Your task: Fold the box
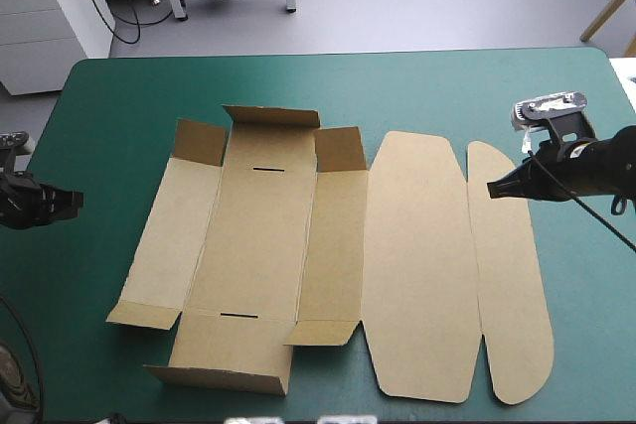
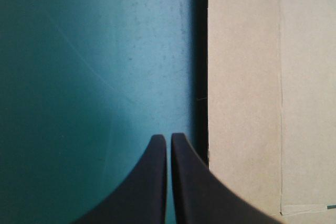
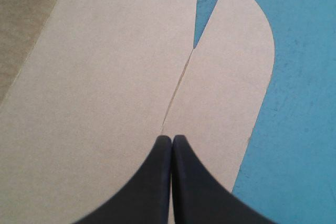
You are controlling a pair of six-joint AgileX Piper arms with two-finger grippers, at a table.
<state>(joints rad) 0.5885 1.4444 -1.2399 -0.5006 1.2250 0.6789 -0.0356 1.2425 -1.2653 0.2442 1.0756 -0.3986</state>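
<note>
On the table point(image 1: 129, 96) — box point(image 1: 260, 235) (mostly flat)

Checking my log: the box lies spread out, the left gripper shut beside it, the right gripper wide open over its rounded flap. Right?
Not quite: the right gripper is shut, not open; the right wrist view shows its fingers meeting in one point over the rounded flap of the box. The rest holds.
</note>
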